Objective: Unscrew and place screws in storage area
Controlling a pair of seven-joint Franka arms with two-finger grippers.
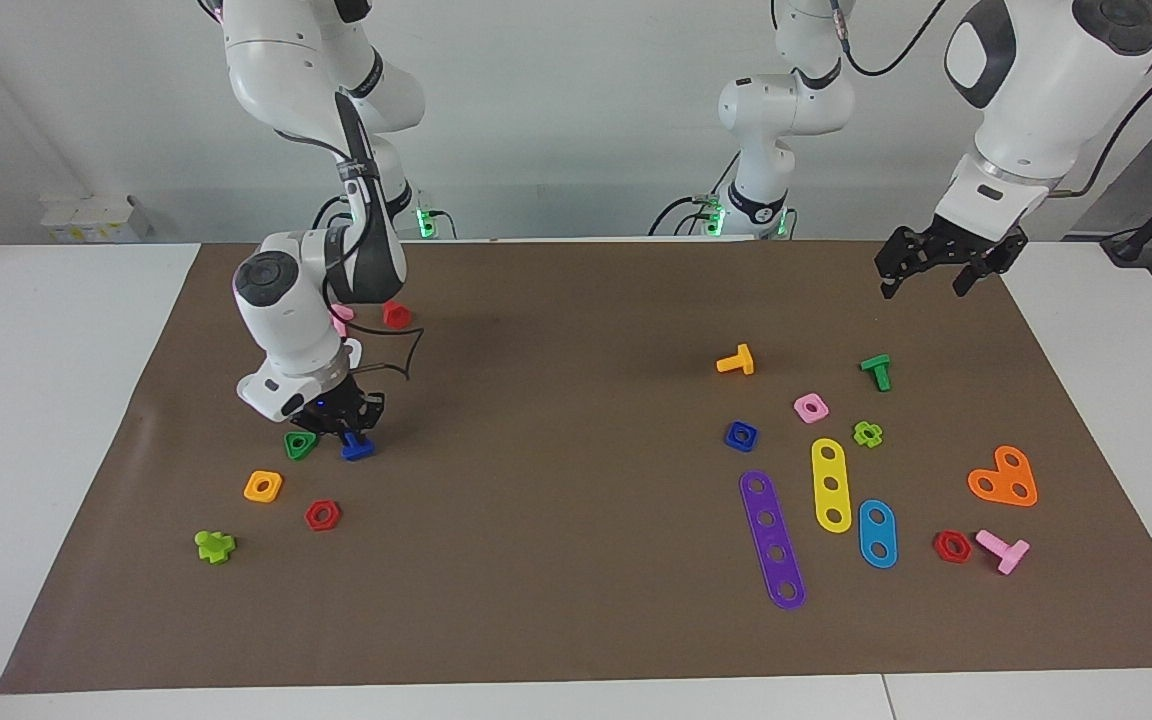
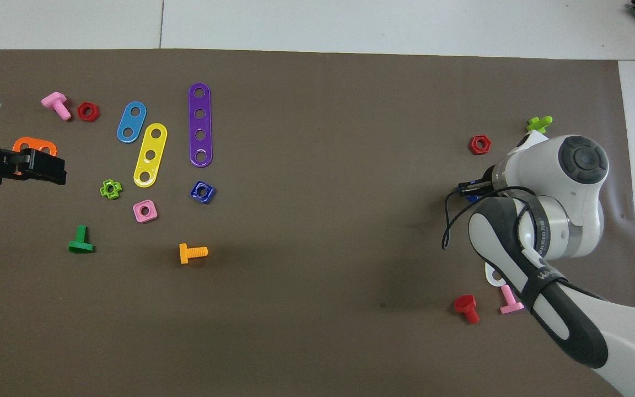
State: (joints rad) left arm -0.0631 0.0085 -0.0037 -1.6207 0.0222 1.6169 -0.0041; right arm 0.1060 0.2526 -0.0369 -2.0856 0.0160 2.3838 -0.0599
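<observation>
The right end effector (image 1: 350, 432) was seen low over the brown mat (image 1: 556, 580), with its fingers pinched on the blue screw (image 1: 357, 448). The screw was held just beside the green triangular nut (image 1: 300, 445), toward the left arm's end of the desk (image 1: 56, 400) from it; whether it touched the mat could not be told. The orange square nut (image 1: 263, 486) and the red hex nut (image 1: 322, 515) lay near the green triangular nut, farther from the robots than it. The lime cross-shaped piece (image 1: 214, 546) lay farther still. The white curved strip (image 2: 493, 274) was mostly covered by the right arm in the overhead view. The left end effector (image 1: 944, 265) was held in the air over the mat's edge, well apart from the green triangular nut, and its fingers were spread with nothing between them.
</observation>
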